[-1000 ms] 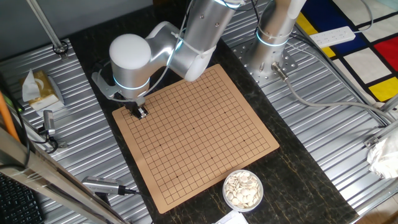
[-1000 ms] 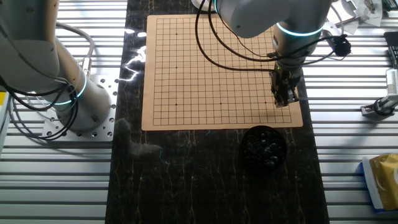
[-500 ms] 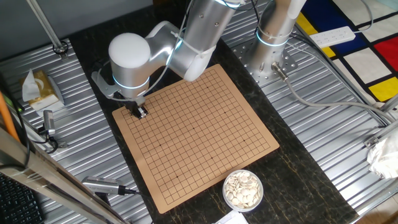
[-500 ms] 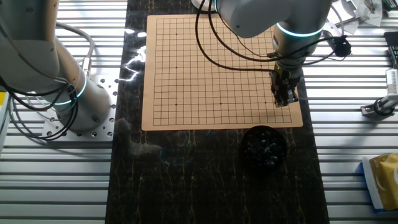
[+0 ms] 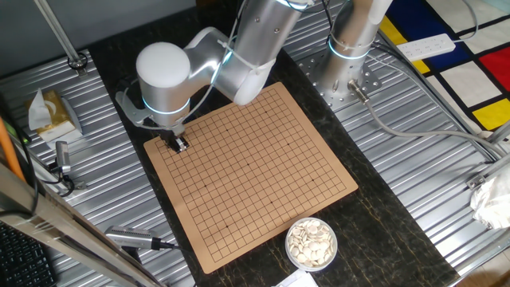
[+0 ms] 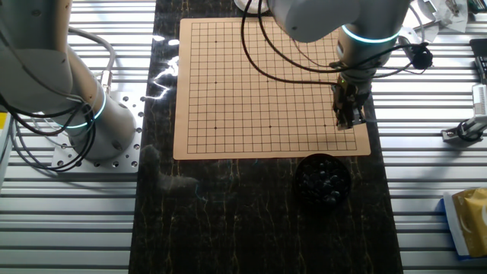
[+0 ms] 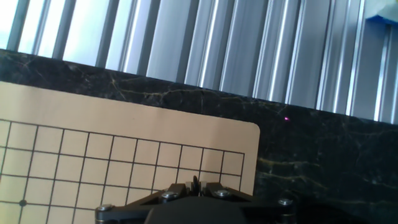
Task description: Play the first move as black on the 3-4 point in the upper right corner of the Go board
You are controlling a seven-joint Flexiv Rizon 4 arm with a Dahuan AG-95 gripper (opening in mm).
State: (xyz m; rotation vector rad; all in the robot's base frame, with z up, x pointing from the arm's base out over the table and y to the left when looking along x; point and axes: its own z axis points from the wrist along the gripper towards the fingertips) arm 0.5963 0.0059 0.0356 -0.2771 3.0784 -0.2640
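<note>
A big silver robot arm (image 5: 231, 60) bends over the far left corner of a brown game board (image 5: 255, 171). Its small gripper (image 5: 177, 144) points down, close to the board. A bowl of white stones (image 5: 311, 243) sits near the board's near right edge.

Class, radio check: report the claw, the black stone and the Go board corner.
Claw low over the Go board corner. Black stone not visible; grip unconfirmed. Grid bare, nothing obstructing.
</note>
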